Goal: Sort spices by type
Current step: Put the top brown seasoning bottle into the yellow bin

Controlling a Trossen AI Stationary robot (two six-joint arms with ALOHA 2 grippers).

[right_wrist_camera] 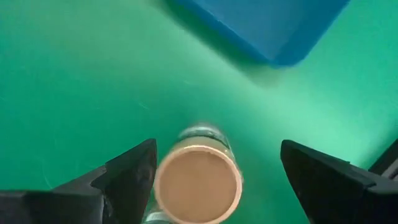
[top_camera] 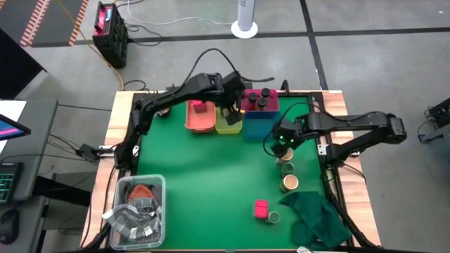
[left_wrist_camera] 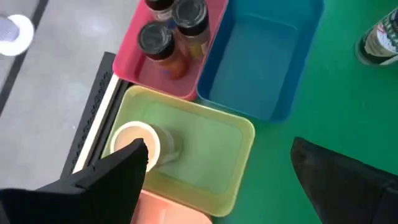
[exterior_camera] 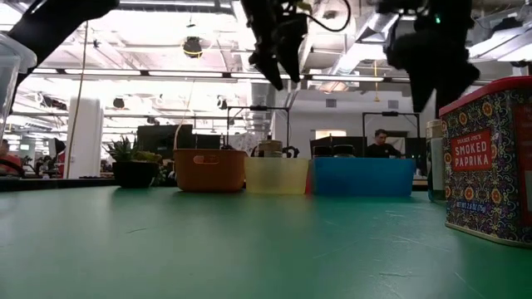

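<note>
Right gripper (right_wrist_camera: 211, 177): fingers spread wide, empty, poised directly above a tan-topped jar (right_wrist_camera: 198, 183) standing upright near the table's right edge, its long axis vertical between them. Left gripper (left_wrist_camera: 217, 180): open, empty, over the yellow-green bin (left_wrist_camera: 239, 134) at the far edge.

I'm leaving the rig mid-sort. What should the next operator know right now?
Left gripper: open above the yellow-green bin, where one tan-topped jar lies.
Right gripper: open over a standing tan-topped jar, not gripping.
Done: dark-capped jars in the pink bin, a pink box in the orange bin.
Left: blue bin empty; pink box and jars on the table.
</note>
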